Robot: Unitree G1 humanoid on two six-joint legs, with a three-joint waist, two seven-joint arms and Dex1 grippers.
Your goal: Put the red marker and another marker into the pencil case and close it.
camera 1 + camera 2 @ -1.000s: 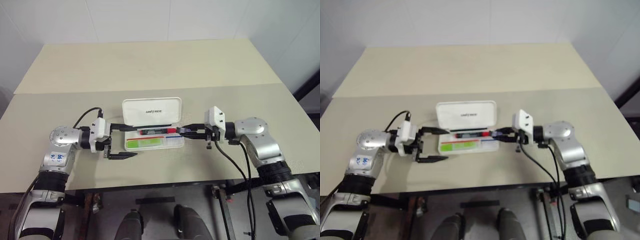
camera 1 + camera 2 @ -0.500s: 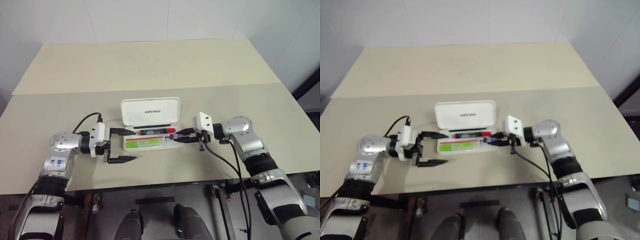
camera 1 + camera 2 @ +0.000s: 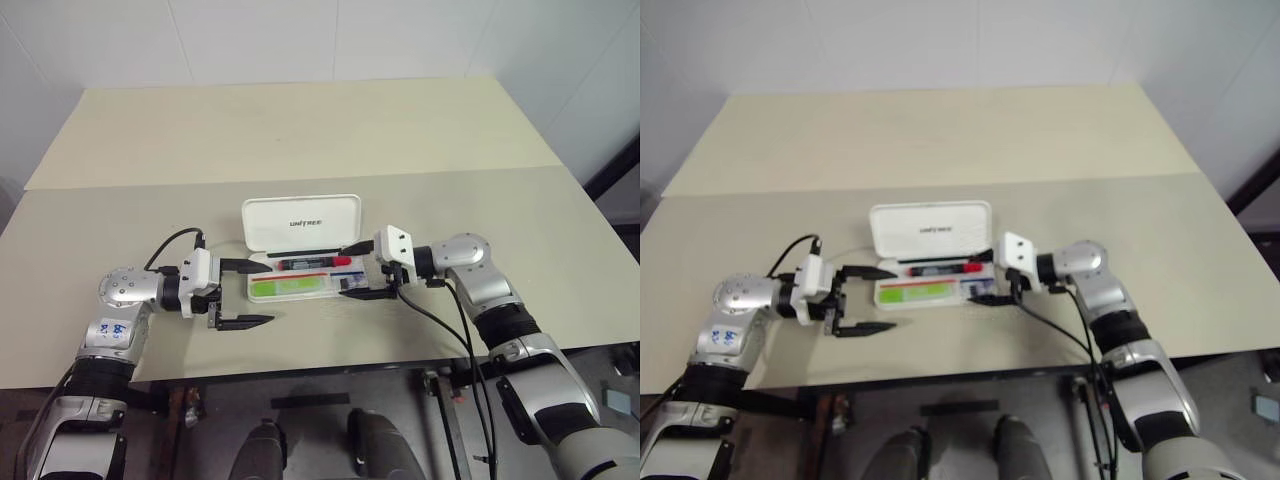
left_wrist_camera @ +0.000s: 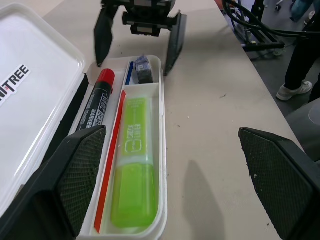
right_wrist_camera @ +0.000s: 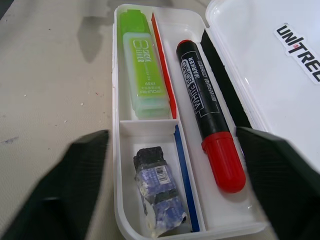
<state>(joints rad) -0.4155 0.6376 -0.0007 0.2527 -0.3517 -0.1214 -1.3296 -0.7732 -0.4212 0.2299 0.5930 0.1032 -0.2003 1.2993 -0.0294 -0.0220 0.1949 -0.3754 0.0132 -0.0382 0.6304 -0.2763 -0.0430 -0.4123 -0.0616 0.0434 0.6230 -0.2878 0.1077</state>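
In open pencil case [image 5: 118, 150]: black, red-capped marker [image 5: 207, 113].

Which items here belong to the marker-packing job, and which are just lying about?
Job: red marker, green marker, both lying in the open pencil case.
Not part of it: small dark eraser-like item in the case's end compartment; table.

Pencil case [image 5: 260, 60] lid: "UNITREE". Red marker [image 5: 207, 125] barrel: "WHITE BOARD MARKER".
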